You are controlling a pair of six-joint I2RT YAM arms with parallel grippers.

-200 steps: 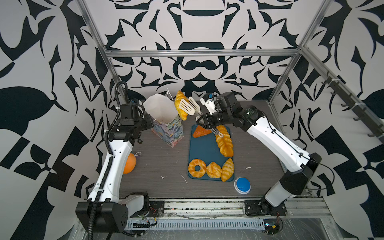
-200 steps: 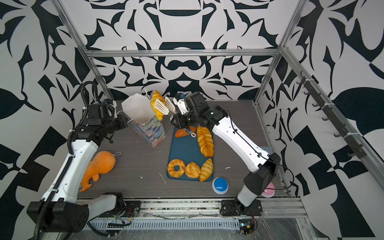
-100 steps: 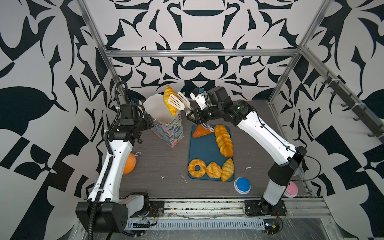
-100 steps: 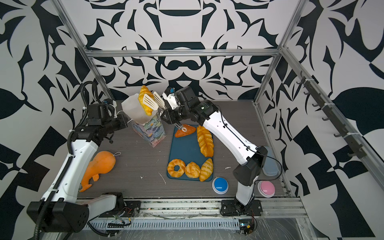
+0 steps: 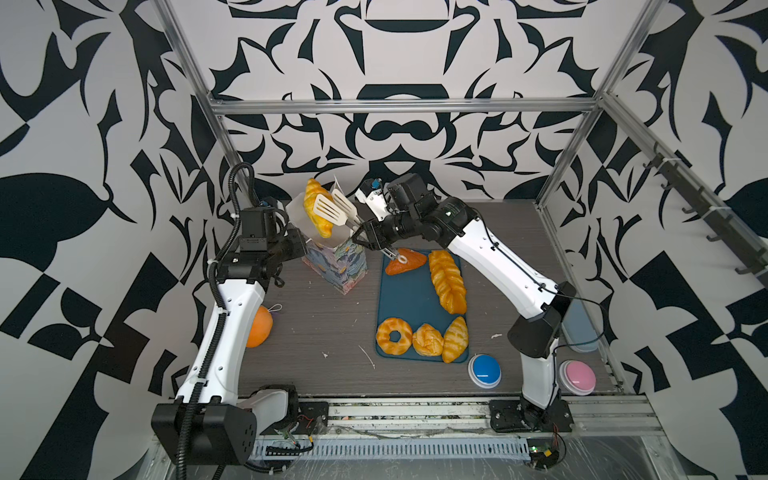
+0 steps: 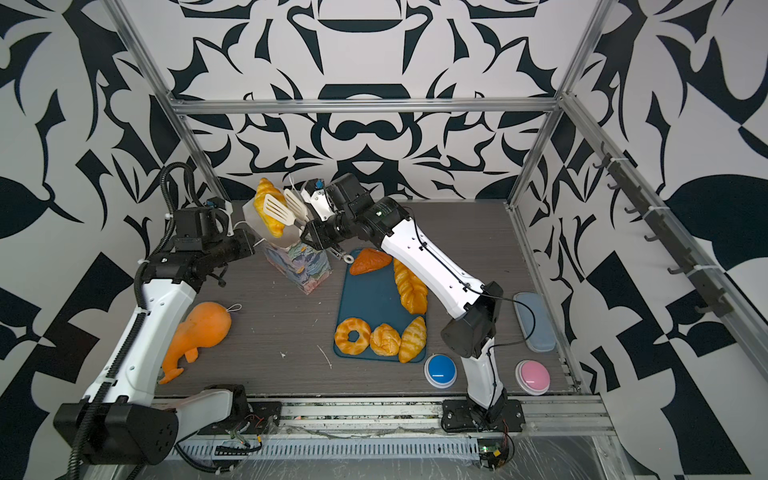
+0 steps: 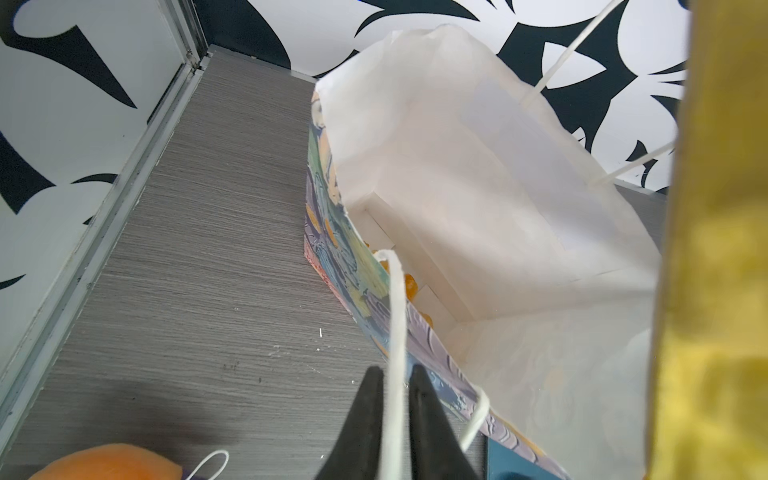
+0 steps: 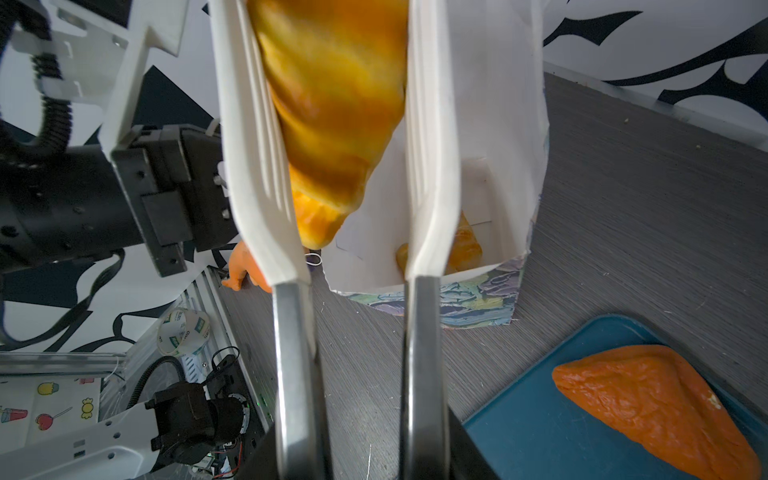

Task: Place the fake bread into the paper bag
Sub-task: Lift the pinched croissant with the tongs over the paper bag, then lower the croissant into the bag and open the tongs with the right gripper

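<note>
Croissant [image 5: 312, 195] now over bag [image 5: 337, 266], bun [image 8: 468, 246] inside

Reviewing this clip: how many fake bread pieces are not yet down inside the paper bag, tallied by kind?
Croissants: 2
Braided loaf: 1
Ring: 1
Round bun: 1
Triangle: 1
Total: 6

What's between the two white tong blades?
A croissant, pinched between the tongs' blades at the paper bag's open top. Clearest in the right wrist view; it shows in both top views too.
</note>
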